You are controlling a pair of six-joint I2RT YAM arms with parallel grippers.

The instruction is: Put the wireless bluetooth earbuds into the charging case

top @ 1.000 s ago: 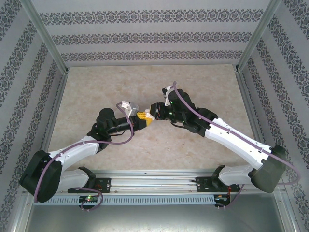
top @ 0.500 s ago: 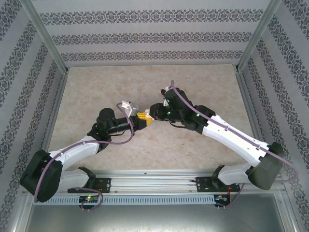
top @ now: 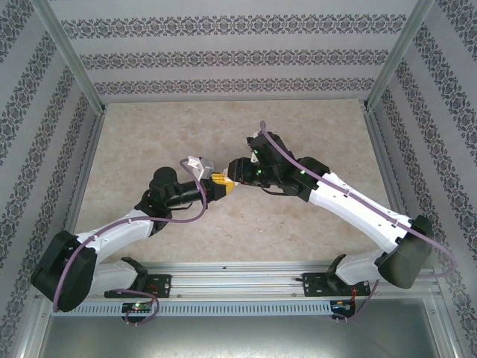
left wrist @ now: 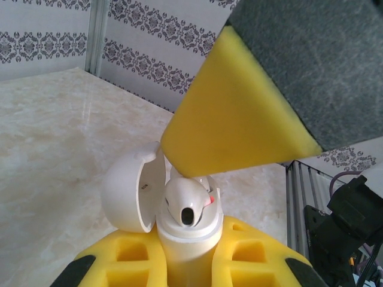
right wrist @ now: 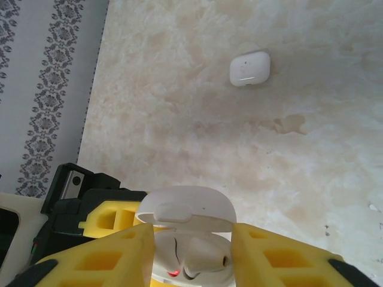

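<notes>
The left arm (top: 127, 224) and the right arm (top: 350, 205) extended forward and inward from their bases, with the fingertips nearly meeting. The left gripper (top: 220, 183) was clamped on the charging case (left wrist: 189, 239). The right gripper (right wrist: 191, 239) had its jaws parted.

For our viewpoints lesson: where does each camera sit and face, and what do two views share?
Top external: above, behind the bases, facing down on table; both arms.
Left wrist: looks along left gripper at held open case, earbud.
Right wrist: looks down past right gripper at case, second case.
Shared: both wrist views see the case.
</notes>
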